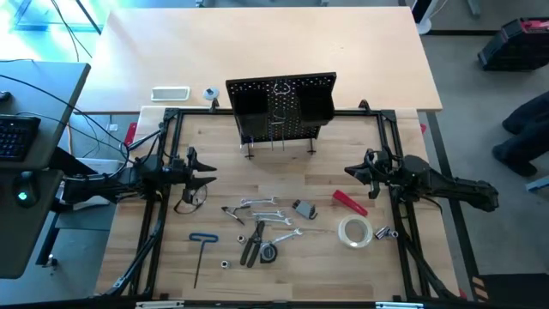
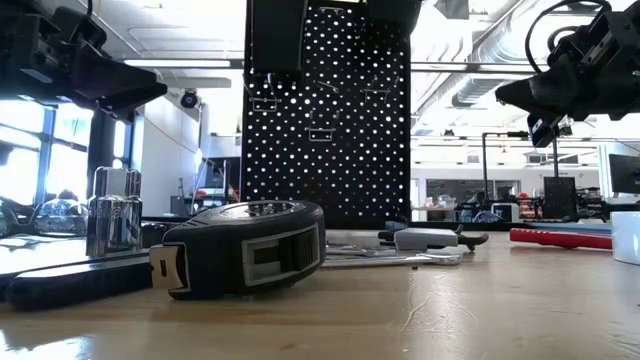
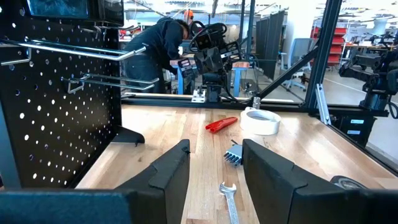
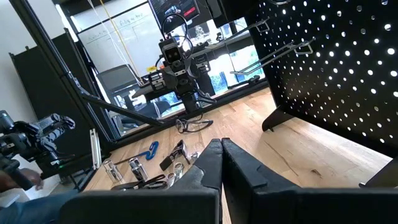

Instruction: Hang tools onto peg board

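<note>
High view shows no tool picked yet: the left hand (image 1: 203, 168) hangs released above clear safety glasses (image 1: 190, 201) near the tabletop's left edge, the right hand (image 1: 353, 172) clenched empty. Next: descend, grasp, carry to the black perforated peg board (image 1: 280, 107).

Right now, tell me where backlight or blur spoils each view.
Low view: bright windows behind leave the peg board in silhouette, and the near tape measure looks soft. High view: even light, with cyan glare at the top left corner. Left wrist view: the fingers blur up close. Right wrist view: bright windows behind the left arm.
</note>
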